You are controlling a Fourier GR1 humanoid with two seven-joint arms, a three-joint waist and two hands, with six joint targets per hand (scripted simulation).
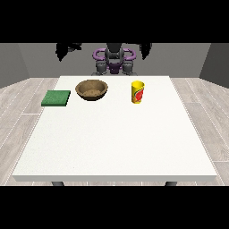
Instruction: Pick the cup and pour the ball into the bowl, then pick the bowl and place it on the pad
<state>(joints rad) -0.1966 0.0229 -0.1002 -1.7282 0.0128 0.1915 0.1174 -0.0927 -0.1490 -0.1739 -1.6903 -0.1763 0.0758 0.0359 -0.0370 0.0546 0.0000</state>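
Both hands (67, 48) (146, 47) raised, well apart

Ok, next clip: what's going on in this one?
Nothing is being handled yet. Both hands, the one at the view's left and the one at the view's right, are raised above the table. The yellow cup stands upright, apart from the wooden bowl, with the green pad beyond the bowl.

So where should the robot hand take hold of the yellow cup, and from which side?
Around the middle of its side wall. The yellow cup stands upright with its mouth up, so a top grasp would block pouring. The robot hand at the view's right is raised nearer that side; coming from the cup's right, away from the bowl, looks best.
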